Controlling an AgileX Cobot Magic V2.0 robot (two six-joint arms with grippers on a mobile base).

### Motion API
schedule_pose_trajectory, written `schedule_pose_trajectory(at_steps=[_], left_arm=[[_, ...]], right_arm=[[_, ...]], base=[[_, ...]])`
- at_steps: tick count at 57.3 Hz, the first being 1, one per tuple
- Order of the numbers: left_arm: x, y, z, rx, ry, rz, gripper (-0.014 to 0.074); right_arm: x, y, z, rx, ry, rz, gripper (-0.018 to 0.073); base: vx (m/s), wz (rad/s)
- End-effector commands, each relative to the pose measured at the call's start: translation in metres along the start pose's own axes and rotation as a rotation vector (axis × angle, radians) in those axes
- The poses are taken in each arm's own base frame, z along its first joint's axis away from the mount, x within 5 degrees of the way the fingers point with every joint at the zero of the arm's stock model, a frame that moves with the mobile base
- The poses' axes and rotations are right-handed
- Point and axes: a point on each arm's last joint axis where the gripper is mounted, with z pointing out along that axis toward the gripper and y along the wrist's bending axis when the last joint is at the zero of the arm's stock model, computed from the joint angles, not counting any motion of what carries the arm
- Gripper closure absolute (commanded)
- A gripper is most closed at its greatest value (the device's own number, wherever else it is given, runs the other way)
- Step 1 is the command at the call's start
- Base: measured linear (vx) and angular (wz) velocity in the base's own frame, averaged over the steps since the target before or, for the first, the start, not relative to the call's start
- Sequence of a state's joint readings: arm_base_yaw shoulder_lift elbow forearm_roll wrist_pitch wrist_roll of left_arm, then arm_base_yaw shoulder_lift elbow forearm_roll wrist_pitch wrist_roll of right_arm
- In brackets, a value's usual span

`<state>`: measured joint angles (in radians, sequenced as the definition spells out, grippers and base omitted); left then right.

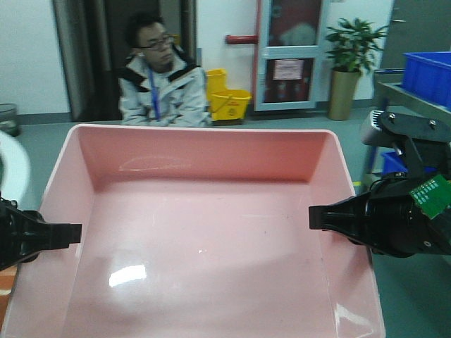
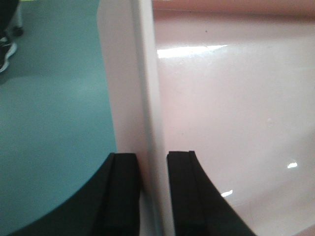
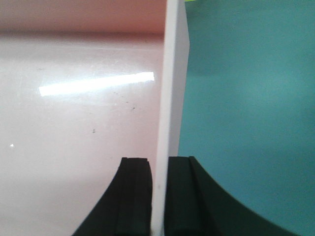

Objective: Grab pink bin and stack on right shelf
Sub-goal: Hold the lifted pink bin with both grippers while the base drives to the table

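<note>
The pink bin (image 1: 211, 239) fills the front view, empty, held level above the teal floor. My left gripper (image 1: 62, 236) is shut on its left wall; in the left wrist view the black fingers (image 2: 125, 191) straddle the rim with the bin floor (image 2: 226, 98) to the right of the gripper (image 2: 153, 158). My right gripper (image 1: 320, 217) is shut on the right wall; in the right wrist view its pads (image 3: 135, 191) clamp the thin wall at the gripper (image 3: 158, 161), with the bin floor (image 3: 74, 123) to the left. The right shelf is partly in view.
A man (image 1: 158, 77) sits just behind the bin's far wall. A yellow mop bucket (image 1: 229, 98) and a potted plant (image 1: 349, 63) stand further back. A blue crate (image 1: 430, 74) rests on a grey rack at the far right. A white round object (image 1: 10, 169) is at the left edge.
</note>
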<state>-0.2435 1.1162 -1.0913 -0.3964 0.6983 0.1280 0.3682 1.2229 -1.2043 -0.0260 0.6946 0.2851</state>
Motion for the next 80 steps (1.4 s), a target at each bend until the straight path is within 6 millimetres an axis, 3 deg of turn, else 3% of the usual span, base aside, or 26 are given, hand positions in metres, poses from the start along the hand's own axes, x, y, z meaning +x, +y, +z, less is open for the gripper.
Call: schedule_pose_trajectory(at_steps=[1, 80], left_arm=[[-0.0159, -0.0004, -0.0156, -0.028, -0.138, 0.04, 0.0598], [-0.0159, -0.0004, -0.0156, -0.028, -0.138, 0.041, 0.0598]], right_arm=[[-0.019, -0.0046, -0.02, 0.026, -0.15, -0.062, 0.0568], [-0.0189, -0.0046, -0.02, 0.026, -0.15, -0.062, 0.0568]], base=[[0.32, -0.51], [0.46, -0.28]])
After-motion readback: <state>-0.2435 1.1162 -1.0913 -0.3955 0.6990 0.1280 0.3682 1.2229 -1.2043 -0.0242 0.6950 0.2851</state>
